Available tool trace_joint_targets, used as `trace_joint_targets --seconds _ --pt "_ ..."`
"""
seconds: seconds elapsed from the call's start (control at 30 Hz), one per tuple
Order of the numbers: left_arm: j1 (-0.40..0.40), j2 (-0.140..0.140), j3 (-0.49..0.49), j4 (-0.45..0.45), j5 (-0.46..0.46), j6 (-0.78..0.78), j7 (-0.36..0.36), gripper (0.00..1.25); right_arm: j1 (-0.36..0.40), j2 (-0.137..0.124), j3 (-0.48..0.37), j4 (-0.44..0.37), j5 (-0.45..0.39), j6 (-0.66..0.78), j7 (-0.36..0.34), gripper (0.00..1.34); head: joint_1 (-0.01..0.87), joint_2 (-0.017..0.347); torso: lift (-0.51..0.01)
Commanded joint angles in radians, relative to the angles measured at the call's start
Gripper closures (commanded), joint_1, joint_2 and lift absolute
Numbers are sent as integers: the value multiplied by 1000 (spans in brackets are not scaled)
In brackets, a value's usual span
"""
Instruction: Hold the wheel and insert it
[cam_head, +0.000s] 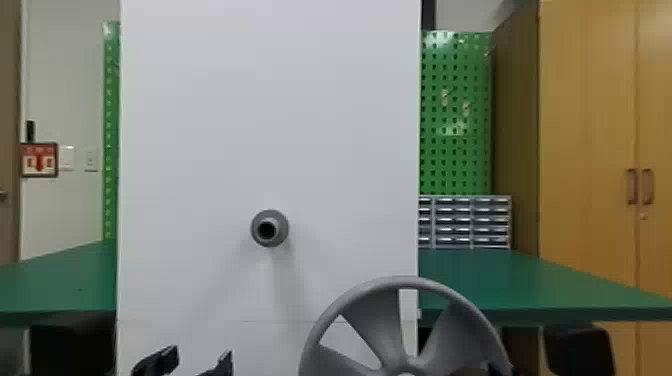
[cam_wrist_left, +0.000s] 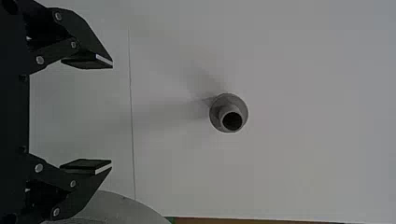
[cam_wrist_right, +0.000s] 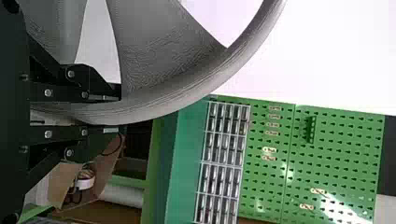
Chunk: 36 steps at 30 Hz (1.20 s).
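Note:
At the bottom edge of the head view, my left gripper (cam_head: 200, 361) stands open, below and left of the grey hollow peg (cam_head: 270, 228) on the white panel. The left gripper (cam_wrist_left: 112, 115) has nothing between its fingers in the left wrist view, where the peg (cam_wrist_left: 229, 113) juts from the panel. The grey spoked wheel (cam_head: 372, 327) is at the lower right of the head view, apart from the peg, with my right gripper (cam_head: 492, 370) at its right rim. In the right wrist view the right gripper (cam_wrist_right: 120, 112) is shut on the rim of the wheel (cam_wrist_right: 163, 100).
A tall white panel (cam_head: 270, 125) stands upright in front. Behind it, a green table (cam_head: 500, 280) extends to both sides, with a small-drawer cabinet (cam_head: 472, 222) and green pegboard (cam_head: 456, 115) at the right. Wooden cupboards (cam_head: 587, 125) are farther right.

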Motion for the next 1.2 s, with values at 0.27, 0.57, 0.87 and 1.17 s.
trace_joint_targets --seconds 0.27,0.57,0.87,1.17 --pt "-4 0 -8 2 0 5 4 489 -144 14 10 -30 21 157 1 1214 0 21 -489" --pt "-21 0 -22 2 0 17 4 487 -241 2 24 -38 12 246 1 1214 0 21 -489" --pt "-24 0 -30 2 -7 22 4 487 -345 -3 49 -64 21 364 -1 1214 0 21 -489" --pt "-30 0 -42 2 -14 23 4 487 -416 -9 52 -66 33 393 -2 1214 0 21 -489"
